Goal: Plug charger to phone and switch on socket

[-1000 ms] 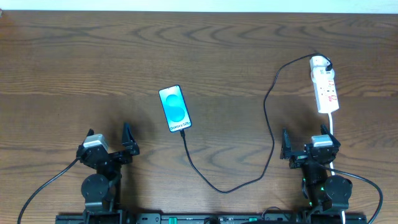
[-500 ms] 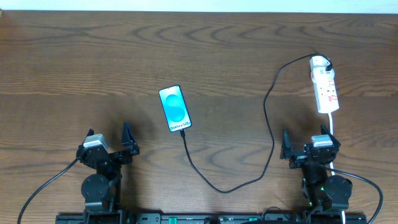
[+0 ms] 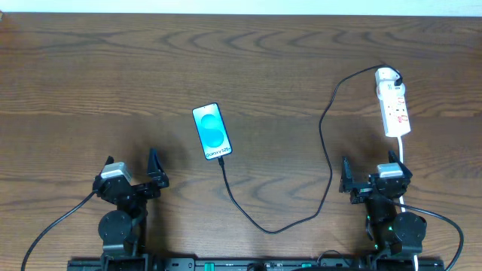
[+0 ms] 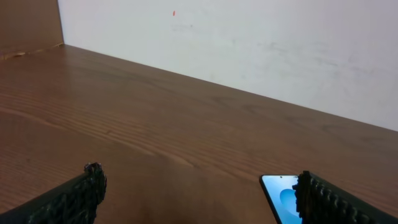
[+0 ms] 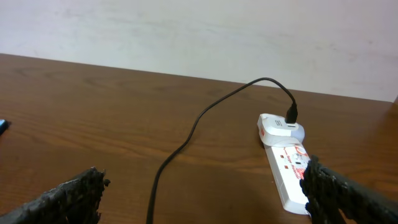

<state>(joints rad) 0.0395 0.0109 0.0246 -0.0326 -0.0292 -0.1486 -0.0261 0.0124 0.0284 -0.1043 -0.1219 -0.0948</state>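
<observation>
Poised at near edge with left gripper (image 3: 132,164) and right gripper (image 3: 368,167) spread empty, the latter just near of socket (image 3: 393,105), far right, seemingly to switch on charger (image 3: 321,126) reaching phone (image 3: 212,131) at centre.

The phone (image 3: 212,131) is lying near the middle of the table (image 3: 90,83), the socket (image 3: 393,105) sitting far right — well apart. The charger (image 3: 325,150) is looping from the socket's far end to the phone's near end.

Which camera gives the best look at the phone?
Overhead: the whole phone shows, screen up, the charger at its lower end. The left wrist catches just one corner; the right wrist only a sliver at its left edge.
</observation>
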